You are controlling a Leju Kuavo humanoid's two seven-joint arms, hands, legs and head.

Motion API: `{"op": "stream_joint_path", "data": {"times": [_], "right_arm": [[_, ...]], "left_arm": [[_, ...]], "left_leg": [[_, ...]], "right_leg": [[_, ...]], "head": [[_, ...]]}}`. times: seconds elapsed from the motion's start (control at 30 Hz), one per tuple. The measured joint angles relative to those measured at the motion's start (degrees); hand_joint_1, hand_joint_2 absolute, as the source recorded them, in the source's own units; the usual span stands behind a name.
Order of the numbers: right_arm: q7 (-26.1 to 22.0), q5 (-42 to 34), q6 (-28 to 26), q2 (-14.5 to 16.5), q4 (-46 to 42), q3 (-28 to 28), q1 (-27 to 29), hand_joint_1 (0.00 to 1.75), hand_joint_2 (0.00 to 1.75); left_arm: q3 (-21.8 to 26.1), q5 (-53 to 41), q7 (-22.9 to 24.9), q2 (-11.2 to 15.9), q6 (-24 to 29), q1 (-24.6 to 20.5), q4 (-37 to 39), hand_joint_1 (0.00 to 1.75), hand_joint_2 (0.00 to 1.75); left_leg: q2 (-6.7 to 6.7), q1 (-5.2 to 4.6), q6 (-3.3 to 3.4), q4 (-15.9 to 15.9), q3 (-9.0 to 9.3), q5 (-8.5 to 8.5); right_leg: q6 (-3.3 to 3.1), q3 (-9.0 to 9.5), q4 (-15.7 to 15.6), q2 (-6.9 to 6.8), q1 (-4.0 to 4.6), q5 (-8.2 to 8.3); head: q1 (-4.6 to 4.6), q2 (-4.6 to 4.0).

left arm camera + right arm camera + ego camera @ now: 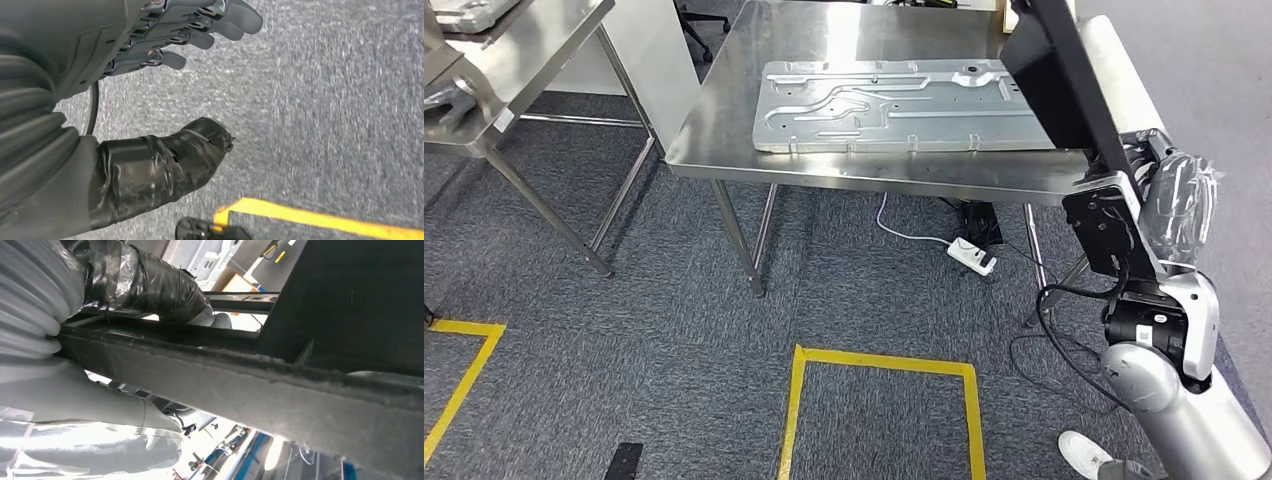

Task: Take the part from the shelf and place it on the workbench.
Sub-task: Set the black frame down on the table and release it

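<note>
Black panel part (1064,90) at 2 o'clock, tilted over workbench (724,150) edge, clamped in right hand (1179,205). Looks stiff, broad, awkward; best gripped along its edge. Left hand (165,35) wide, holding nothing.

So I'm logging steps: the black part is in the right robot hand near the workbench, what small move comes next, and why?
Probably swing the black part further over the workbench and lower it: the right robot hand holds it tilted above the bench's edge, beside the grey stamped panel.

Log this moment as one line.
right hand: grips black part over workbench | left hand: open above carpet | metal panel: on workbench
</note>
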Motion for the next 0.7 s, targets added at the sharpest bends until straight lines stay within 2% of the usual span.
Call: {"op": "stream_joint_path", "data": {"times": [0.03, 0.07, 0.1, 0.13, 0.2, 0.27, 0.3, 0.37, 0.4, 0.43, 0.47, 0.5, 0.57, 0.6, 0.63, 0.7], "right_arm": [[0.02, 0.0, 0.03, 0.0, 0.02, 0.0, -0.02, 1.75, 1.75], [0.02, 0.0, 0.13, 0.05, 0.11, 0.01, -0.09, 1.75, 1.75], [0.01, 0.0, 0.3, 0.09, 0.23, 0.02, -0.19, 1.75, 1.75], [-0.01, 0.01, 0.48, 0.14, 0.34, 0.05, -0.26, 1.75, 1.75], [-0.03, 0.04, 0.73, 0.2, 0.61, 0.1, -0.37, 1.75, 1.75], [-0.08, 0.1, 0.77, 0.2, 0.78, 0.13, -0.54, 1.75, 1.75], [-0.13, 0.12, 0.82, 0.22, 0.81, 0.14, -0.72, 1.75, 1.75], [-0.29, 0.15, 1.04, 0.33, 0.88, 0.15, -1.07, 1.75, 1.75], [-0.35, 0.15, 1.19, 0.39, 0.95, 0.15, -1.19, 1.75, 1.75], [-0.39, 0.15, 1.31, 0.43, 1.02, 0.16, -1.25, 1.75, 1.75], [-0.42, 0.15, 1.39, 0.45, 1.09, 0.16, -1.31, 1.75, 1.75], [-0.43, 0.15, 1.44, 0.45, 1.14, 0.17, -1.39, 1.75, 1.75], [-0.45, 0.15, 1.47, 0.48, 1.23, 0.17, -1.73, 1.75, 1.75], [-0.47, 0.15, 1.49, 0.51, 1.31, 0.19, -1.98, 1.75, 1.75], [-0.49, 0.15, 1.58, 0.58, 1.39, 0.23, -2.22, 1.75, 1.75], [-0.53, 0.14, 1.93, 0.76, 1.63, 0.36, -2.59, 1.75, 1.75]], "left_arm": [[-0.01, 0.01, 0.01, -0.07, 0.0, 0.02, 0.0, 0.0, 1.75], [-0.02, 0.01, 0.02, -0.13, 0.02, -0.02, 0.0, 0.0, 1.75], [-0.03, 0.01, 0.03, -0.17, 0.04, -0.12, 0.0, 0.0, 1.75], [-0.04, 0.01, 0.07, -0.17, 0.06, -0.17, 0.0, 0.0, 1.75], [-0.05, 0.02, 0.14, -0.17, 0.09, -0.27, 0.0, 0.0, 1.75], [-0.07, 0.02, 0.18, -0.15, 0.11, -0.33, 0.0, 0.0, 1.75], [-0.07, 0.02, 0.19, -0.14, 0.12, -0.39, 0.0, 0.0, 1.75], [-0.1, -0.02, 0.25, -0.14, 0.1, -0.44, 0.0, 0.0, 1.75], [-0.13, -0.04, 0.29, -0.15, 0.08, -0.39, 0.0, 0.0, 1.75], [-0.15, -0.07, 0.33, -0.15, 0.07, -0.32, 0.0, 0.0, 1.75], [-0.17, -0.08, 0.36, -0.16, 0.07, -0.25, 0.0, 0.0, 1.75], [-0.18, -0.08, 0.37, -0.16, 0.07, -0.18, 0.0, 0.0, 1.75], [-0.19, -0.1, 0.37, -0.05, 0.07, -0.13, 0.0, 0.0, 1.75], [-0.19, -0.12, 0.36, 0.01, 0.06, -0.14, 0.0, 0.0, 1.75], [-0.21, -0.17, 0.35, 0.08, 0.04, -0.17, 0.0, 0.0, 1.75], [-0.28, -0.33, 0.32, 0.13, 0.01, -0.27, 0.0, 0.0, 1.75]], "left_leg": [[-0.05, 0.21, -0.39, 0.25, 0.54, -0.7], [-0.1, 0.38, -0.85, 0.61, 1.0, -1.35], [-0.14, 0.44, -1.35, 0.91, 1.18, -1.93], [-0.15, 0.38, -1.8, 1.15, 1.16, -2.43], [-0.13, 0.24, -2.38, 1.33, 1.22, -2.99], [-0.12, 0.33, -2.8, 3.18, 0.55, -3.2], [-0.12, 0.4, -3.02, 5.53, -0.83, -3.59], [-0.11, 0.45, -3.33, 12.44, -5.25, -5.51], [-0.11, 0.44, -3.37, 15.62, -7.64, -6.66], [-0.11, 0.41, -3.29, 17.47, -9.47, -7.15], [-0.12, 0.32, -3.05, 17.53, -10.46, -6.53], [-0.14, 0.14, -2.61, 15.57, -10.44, -4.61], [-0.2, -0.53, -1.13, 8.27, -8.47, 0.84], [-0.22, -0.88, -0.42, 5.14, -7.4, 2.29], [-0.24, -1.16, 0.03, 3.21, -6.64, 3.05], [-0.26, -1.46, 0.18, 2.02, -5.87, 2.78]], "right_leg": [[0.33, 0.86, -3.62, -0.14, -0.27, 2.8], [0.5, 1.58, -6.77, -0.27, -0.3, 4.54], [0.29, 2.18, -8.95, -0.42, -0.26, 5.72], [-0.15, 2.35, -9.94, -0.49, -0.17, 6.13], [-1.45, 2.48, -9.79, -0.45, 0.0, 5.91], [-2.27, 2.95, -9.96, -0.38, -0.04, 5.71], [-2.64, 3.35, -10.09, -0.37, -0.06, 5.51], [-3.15, 4.13, -10.36, -0.4, 0.12, 4.93], [-3.32, 4.56, -10.42, -0.38, 0.28, 4.56], [-3.42, 5.06, -10.45, -0.32, 0.49, 4.16], [-3.5, 5.63, -10.46, -0.26, 0.71, 3.74], [-3.57, 6.3, -10.49, -0.2, 0.95, 3.29], [-3.63, 7.64, -10.59, -0.13, 1.32, 2.44], [-3.54, 8.07, -10.67, -0.01, 1.42, 2.11], [-3.35, 8.31, -10.76, 0.09, 1.42, 1.83], [-2.78, 8.58, -11.06, 0.28, 1.35, 1.43]], "head": [[0.01, 0.01], [0.05, 0.01], [0.1, 0.01], [0.08, 0.01], [0.0, 0.0], [-0.09, 0.0], [-0.11, -0.01], [-0.15, -0.01], [-0.14, -0.01], [-0.14, -0.01], [-0.14, 0.0], [-0.14, 0.0], [-0.08, -0.01], [-0.07, -0.01], [-0.04, 0.0], [-0.06, 0.0]]}}
